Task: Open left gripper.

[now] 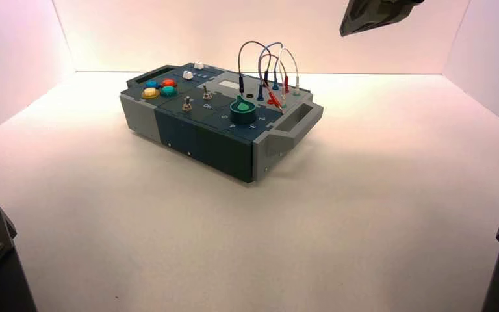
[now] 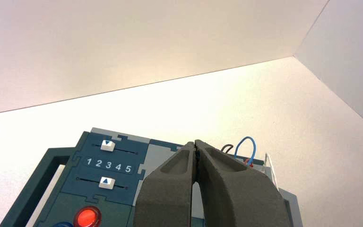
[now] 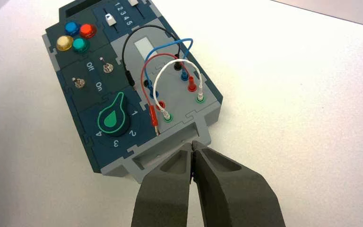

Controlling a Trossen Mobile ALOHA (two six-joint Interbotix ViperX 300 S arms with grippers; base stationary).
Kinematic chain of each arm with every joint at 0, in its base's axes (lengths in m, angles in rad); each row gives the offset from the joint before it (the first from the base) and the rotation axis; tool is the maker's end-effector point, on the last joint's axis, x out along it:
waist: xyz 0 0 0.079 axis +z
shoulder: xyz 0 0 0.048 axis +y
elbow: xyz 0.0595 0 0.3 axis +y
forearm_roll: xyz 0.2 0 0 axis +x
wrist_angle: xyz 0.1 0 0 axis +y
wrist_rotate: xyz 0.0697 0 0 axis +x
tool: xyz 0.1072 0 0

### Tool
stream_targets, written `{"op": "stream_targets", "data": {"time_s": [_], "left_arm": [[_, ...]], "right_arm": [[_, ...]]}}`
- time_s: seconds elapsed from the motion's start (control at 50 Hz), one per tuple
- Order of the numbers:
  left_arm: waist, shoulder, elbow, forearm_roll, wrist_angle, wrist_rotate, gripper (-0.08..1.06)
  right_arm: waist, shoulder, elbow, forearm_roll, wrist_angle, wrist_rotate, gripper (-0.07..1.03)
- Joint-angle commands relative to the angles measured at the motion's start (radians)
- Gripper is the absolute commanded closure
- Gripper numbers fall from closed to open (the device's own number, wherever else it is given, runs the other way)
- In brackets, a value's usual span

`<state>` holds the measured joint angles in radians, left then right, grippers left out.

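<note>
Left wrist view: left pincer (image 2: 195,143) seen with its two dark fingers together, tips meeting, nothing between them. Its tips show against the grey panel section of the box (image 1: 208,149), between the white sliders (image 2: 107,183) and the looped wires (image 2: 253,149); whether it touches the box, cannot tell.

Sliders: two, white, on a dark blue panel lettered 1 2 3 4 5. One sits toward the 1 end of its slot, the other just past mid-slot. A red button (image 2: 86,217) lies near them.

Right wrist view: right pincer (image 3: 193,144), fingertips together, seen in front of the grey handle (image 3: 168,147) at the box's wire end. Black, blue, red and white wires on the grey panel; one red plug (image 3: 153,116) lies out of its socket. Green-marked knob (image 3: 114,117) beside numerals; two metal toggle switches near "Off" and "On".

High view: box stands turned on the white tabletop (image 1: 169,240), left of centre. Dark pointed piece (image 1: 377,14) at the upper edge, right of the wires.
</note>
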<state>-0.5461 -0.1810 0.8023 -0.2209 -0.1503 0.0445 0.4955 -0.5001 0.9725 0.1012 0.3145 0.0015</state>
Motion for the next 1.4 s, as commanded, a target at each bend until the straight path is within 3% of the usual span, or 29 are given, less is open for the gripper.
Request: {"op": "stream_targets", "data": {"time_s": [0.02, 0.34, 0.48, 0.52, 0.58, 0.64, 0.88, 0.9, 1.0, 1.4], "left_arm": [[0.003, -0.011, -0.023, 0.005, -0.003, 0.002, 1.01], [0.003, -0.003, -0.028, 0.006, 0.014, 0.005, 1.01], [0.003, 0.002, -0.035, 0.026, 0.012, 0.038, 0.97], [0.003, 0.002, -0.037, 0.029, 0.012, 0.064, 0.89], [0.003, 0.002, -0.038, 0.029, 0.011, 0.075, 0.78], [0.003, 0.003, -0.041, 0.029, 0.009, 0.077, 0.58], [0.003, 0.021, -0.041, 0.029, 0.005, 0.078, 0.48], [0.003, 0.034, -0.043, 0.028, 0.002, 0.078, 0.38], [0.003, 0.052, -0.049, 0.029, -0.003, 0.081, 0.21], [0.003, 0.086, -0.058, 0.032, -0.003, 0.092, 0.16]], "right_arm": [[-0.003, -0.011, -0.026, 0.002, -0.005, 0.005, 0.99], [-0.003, -0.044, -0.020, 0.003, -0.005, 0.005, 0.99], [-0.003, -0.064, -0.020, 0.003, -0.005, 0.006, 0.99], [-0.005, -0.072, -0.020, 0.003, -0.008, 0.005, 0.99], [-0.005, -0.075, -0.018, 0.003, -0.011, 0.006, 0.99], [-0.003, -0.075, -0.018, 0.003, -0.017, 0.006, 0.99], [-0.003, -0.069, -0.020, 0.003, -0.023, 0.006, 0.99], [-0.005, -0.071, -0.020, 0.003, -0.023, 0.006, 0.99], [-0.003, -0.071, -0.021, 0.003, -0.023, 0.006, 0.99], [-0.003, -0.069, -0.025, 0.003, -0.023, 0.006, 0.99]]}}
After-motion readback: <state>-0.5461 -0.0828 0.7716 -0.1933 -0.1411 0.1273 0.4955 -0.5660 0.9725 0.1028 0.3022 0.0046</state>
